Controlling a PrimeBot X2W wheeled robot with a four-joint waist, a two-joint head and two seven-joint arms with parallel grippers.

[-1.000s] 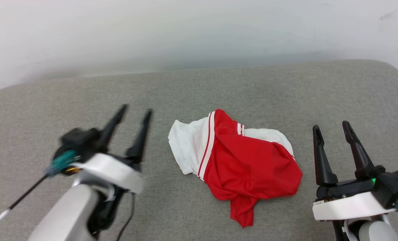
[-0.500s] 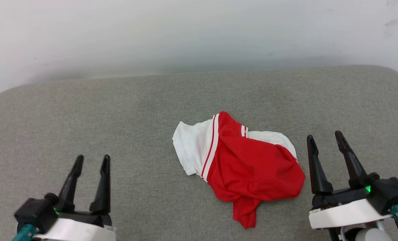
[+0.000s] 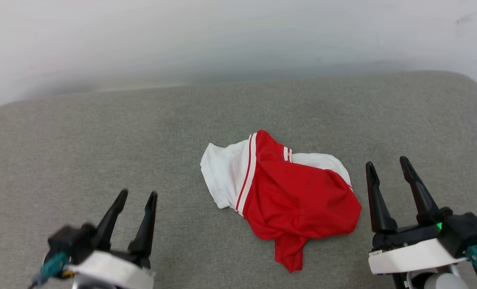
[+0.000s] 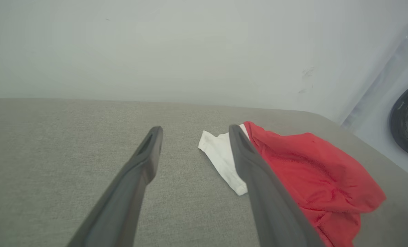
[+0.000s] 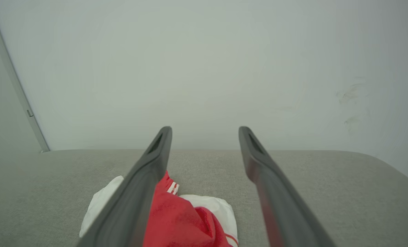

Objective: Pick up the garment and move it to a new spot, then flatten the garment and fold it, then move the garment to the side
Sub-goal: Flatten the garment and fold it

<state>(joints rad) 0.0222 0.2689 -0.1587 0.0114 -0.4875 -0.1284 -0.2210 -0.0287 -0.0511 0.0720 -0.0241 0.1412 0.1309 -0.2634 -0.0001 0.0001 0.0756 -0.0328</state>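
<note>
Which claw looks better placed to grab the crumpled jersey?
Probably the right gripper: it stands open just beside the garment at its red edge, while the left gripper, also open, sits farther off across the grey cushion.

You have a grey fabric-covered surface [image 3: 102,152] with rounded far corners, set against a pale wall [image 3: 238,36]. Directly on it, near the middle, lies the garment [image 3: 302,200], crumpled in a heap, red with white on its left and far sides
</note>
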